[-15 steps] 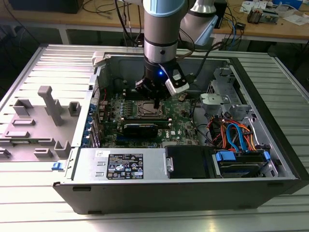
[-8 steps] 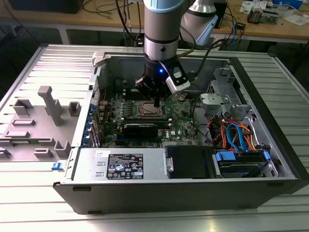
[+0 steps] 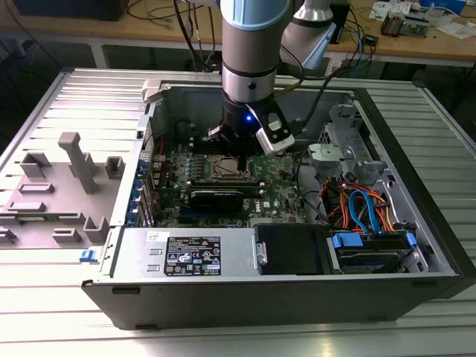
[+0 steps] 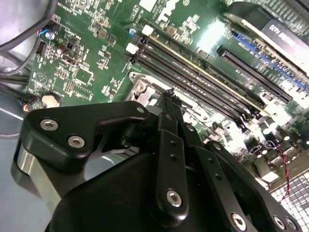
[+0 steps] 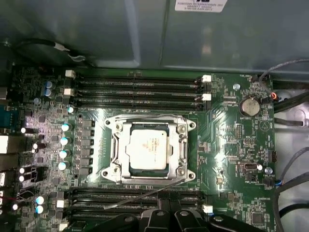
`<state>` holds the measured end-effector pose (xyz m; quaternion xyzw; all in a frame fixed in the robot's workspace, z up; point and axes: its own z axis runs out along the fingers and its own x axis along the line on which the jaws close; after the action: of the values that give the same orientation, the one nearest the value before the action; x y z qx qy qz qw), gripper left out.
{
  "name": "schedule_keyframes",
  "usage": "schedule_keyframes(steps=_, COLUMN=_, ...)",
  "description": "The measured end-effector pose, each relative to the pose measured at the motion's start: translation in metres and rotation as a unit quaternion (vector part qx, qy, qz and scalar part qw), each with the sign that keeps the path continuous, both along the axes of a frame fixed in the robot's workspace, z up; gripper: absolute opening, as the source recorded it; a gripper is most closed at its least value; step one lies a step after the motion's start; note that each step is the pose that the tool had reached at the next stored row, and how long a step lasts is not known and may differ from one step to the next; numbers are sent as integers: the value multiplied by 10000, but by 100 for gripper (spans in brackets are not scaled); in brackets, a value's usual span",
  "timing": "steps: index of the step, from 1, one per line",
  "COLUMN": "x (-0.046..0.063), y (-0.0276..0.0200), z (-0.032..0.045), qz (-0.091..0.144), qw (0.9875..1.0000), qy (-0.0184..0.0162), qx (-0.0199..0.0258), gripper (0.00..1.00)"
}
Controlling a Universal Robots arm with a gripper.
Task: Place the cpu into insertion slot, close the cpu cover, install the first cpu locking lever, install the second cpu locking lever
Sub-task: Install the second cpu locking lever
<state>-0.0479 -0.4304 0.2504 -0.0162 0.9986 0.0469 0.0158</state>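
Looking down in the first wrist view, you see the cpu lying flat in the socket, with the cpu cover closed down around it as a silvery frame. A thin locking lever angles loose across the memory slots nearest the fingers. Your gripper hangs low over the socket's edge in the second wrist view, its fingers drawn together to a narrow tip with nothing seen between them. In the exterior view the arm stands inside the open computer case, whose walls, cables and drive bay hem the motherboard closely.
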Motion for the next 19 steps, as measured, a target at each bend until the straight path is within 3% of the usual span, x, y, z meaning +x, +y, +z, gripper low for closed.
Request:
schedule_keyframes(steps=1, x=-2, y=-21, z=0, qz=0, qw=10000, qy=0, qx=80, gripper=11)
schedule_keyframes(steps=2, x=-8, y=-36, z=0, qz=-1, qw=10000, qy=0, qx=91, gripper=11)
schedule_keyframes(steps=16, x=-217, y=-137, z=-32, qz=0, qw=9999, qy=6, qx=102, gripper=11)
schedule_keyframes(steps=19, x=-232, y=-139, z=-36, qz=0, qw=9999, qy=8, qx=102, gripper=11)
